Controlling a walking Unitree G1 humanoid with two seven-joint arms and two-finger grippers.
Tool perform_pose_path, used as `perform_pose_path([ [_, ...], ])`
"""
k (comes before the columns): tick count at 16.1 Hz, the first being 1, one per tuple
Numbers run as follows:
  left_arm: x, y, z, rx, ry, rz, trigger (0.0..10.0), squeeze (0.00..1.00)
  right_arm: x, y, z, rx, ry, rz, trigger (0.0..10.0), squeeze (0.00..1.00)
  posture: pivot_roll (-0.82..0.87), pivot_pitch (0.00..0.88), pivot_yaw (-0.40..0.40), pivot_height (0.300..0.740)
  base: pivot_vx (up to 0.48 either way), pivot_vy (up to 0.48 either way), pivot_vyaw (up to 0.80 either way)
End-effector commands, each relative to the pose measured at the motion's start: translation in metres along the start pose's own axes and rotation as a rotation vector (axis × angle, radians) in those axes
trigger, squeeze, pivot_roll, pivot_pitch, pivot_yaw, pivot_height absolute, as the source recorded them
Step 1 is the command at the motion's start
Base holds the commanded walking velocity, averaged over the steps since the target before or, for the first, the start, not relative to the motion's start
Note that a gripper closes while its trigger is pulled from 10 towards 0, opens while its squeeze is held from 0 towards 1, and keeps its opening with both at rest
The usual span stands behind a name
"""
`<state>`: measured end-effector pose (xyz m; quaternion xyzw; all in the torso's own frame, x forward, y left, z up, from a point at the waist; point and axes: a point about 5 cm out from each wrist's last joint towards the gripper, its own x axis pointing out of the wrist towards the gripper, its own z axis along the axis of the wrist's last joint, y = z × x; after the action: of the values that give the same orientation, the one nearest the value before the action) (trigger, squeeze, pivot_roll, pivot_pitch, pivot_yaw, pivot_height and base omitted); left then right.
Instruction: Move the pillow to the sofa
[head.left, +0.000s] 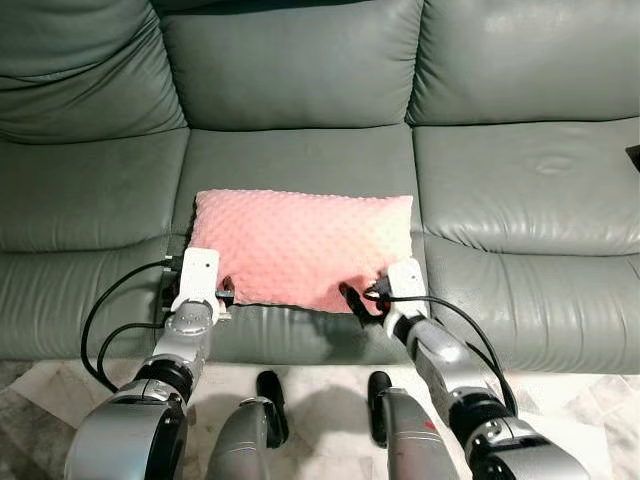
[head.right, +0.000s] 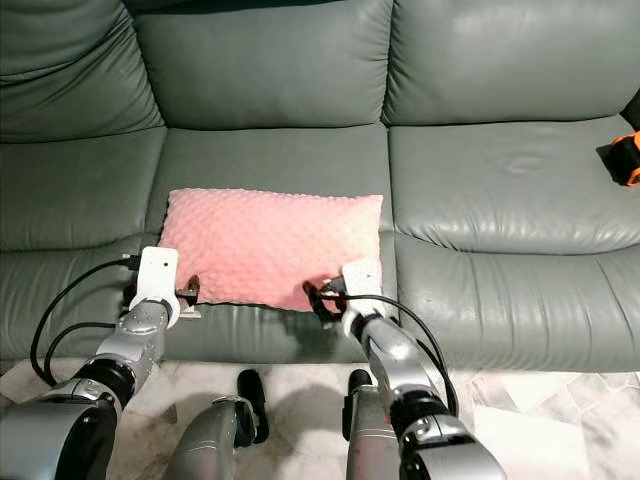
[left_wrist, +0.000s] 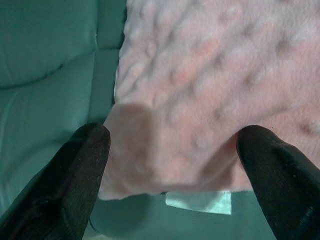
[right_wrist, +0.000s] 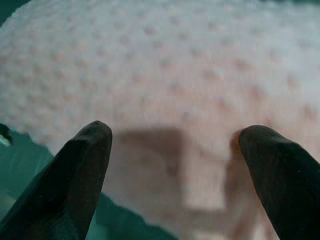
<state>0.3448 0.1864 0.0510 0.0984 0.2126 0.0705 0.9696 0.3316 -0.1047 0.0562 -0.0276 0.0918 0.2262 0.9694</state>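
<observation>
The pink pillow is lying flat on the middle seat cushion of the sofa, near its front edge, so the move is looking essentially done. The left end effector and right end effector are both sitting released at the pillow's near corners, fingers spread and gripping nothing; only backing away appears left.

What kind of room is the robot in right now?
Most likely a home living room: a wide grey-green leather sofa holds a pink dotted pillow on its middle seat, and a pale marble-look floor shows below it.
</observation>
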Motion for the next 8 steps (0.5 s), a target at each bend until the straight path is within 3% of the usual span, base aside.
perform_pose_path([
  [1, -0.005, 0.0, -0.023, 0.0, 0.065, -0.007, 10.0, 0.0, -0.005, 0.004, -0.015, -0.009, 0.053, -0.005, 10.0, 0.0, -0.14, 0.455, 0.086, 0.74, 0.0, 0.0, 0.0],
  [3, -0.006, -0.003, -0.024, -0.006, 0.058, -0.03, 10.0, 0.0, -0.004, 0.002, -0.011, 0.018, 0.031, -0.003, 10.0, 0.0, -0.14, 0.453, 0.083, 0.74, 0.0, 0.0, 0.0],
  [6, -0.007, -0.008, -0.025, -0.119, 0.04, -0.158, 10.0, 0.0, -0.008, 0.012, -0.013, 0.071, 0.013, 0.091, 10.0, 0.0, -0.14, 0.451, 0.083, 0.74, 0.0, 0.0, 0.0],
  [8, -0.01, -0.007, -0.031, -0.13, 0.042, -0.174, 10.0, 0.0, -0.019, 0.016, -0.037, 0.091, 0.124, 0.15, 10.0, 0.0, -0.14, 0.447, 0.084, 0.74, 0.0, 0.0, 0.0],
])
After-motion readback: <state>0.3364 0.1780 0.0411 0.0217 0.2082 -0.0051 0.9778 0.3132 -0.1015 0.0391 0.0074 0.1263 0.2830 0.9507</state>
